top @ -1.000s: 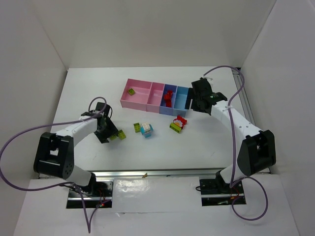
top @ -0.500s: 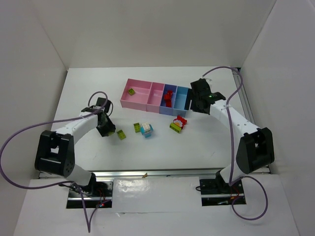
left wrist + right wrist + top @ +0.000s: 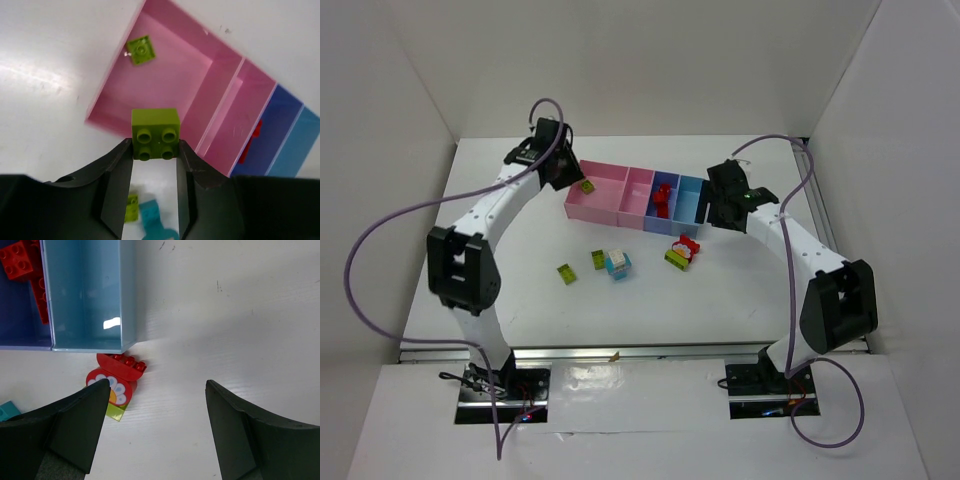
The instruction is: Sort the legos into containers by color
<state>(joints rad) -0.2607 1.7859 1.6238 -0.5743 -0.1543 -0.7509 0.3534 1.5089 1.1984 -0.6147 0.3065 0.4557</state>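
White surface [image 3: 500,215] closed in by white walls [image 3: 650,70] on three sides. Four containers [image 3: 620,218] joined in one row toward the far side: two pink, one periwinkle, one light blue. From the left, wide pink bin [image 3: 610,202], narrow pink bin [image 3: 638,192], periwinkle bin [image 3: 672,184], light blue bin [image 3: 692,198]. One lime two-by-two brick with its hollow underside showing, lying tilted in the wide pink bin. At least two red bricks [image 3: 17,259] in the periwinkle bin, studs up. Left end effector [image 3: 155,147] pinched narrow on one lime two-by-two brick [image 3: 155,131], four studs toward the wrist camera, held above the wide pink bin's near wall. Right end effector [image 3: 156,385] spread wide with nothing between its fingers, hovering just beside the light blue bin's outer corner. Four loose pieces or clumps on the surface in front of the row: one small lime brick [image 3: 566,273] farthest left, a second lime brick [image 3: 599,259] just beside one white-and-cyan clump [image 3: 618,264], and one mixed clump [image 3: 682,250] near the light blue bin. Mixed clump built of a lime base, a red studded piece and a red disc [image 3: 111,386] printed with a white-petalled flower, yellow at the centre.
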